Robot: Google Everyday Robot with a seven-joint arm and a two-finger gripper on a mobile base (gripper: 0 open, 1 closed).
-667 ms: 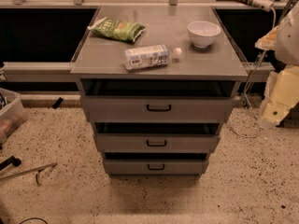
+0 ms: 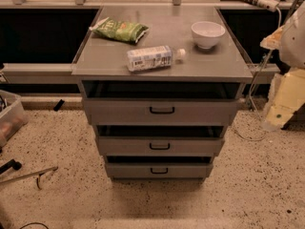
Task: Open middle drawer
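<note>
The hand (image 2: 286, 99) hangs rightward, apart from the middle drawer (image 2: 159, 146).

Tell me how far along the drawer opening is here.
Done: nothing visible; the middle drawer shows no tray pulled out. In hand: the gripper hangs at the right edge, beside the cabinet, off the drawer's black handle. Left: reach the handle, grasp, pull out.

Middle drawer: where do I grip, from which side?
Grip the middle drawer by its centred black loop handle, approaching from the front; the bar lies horizontal, so pinch top and bottom. The gripper is partly in view; the arm shows at right.
</note>
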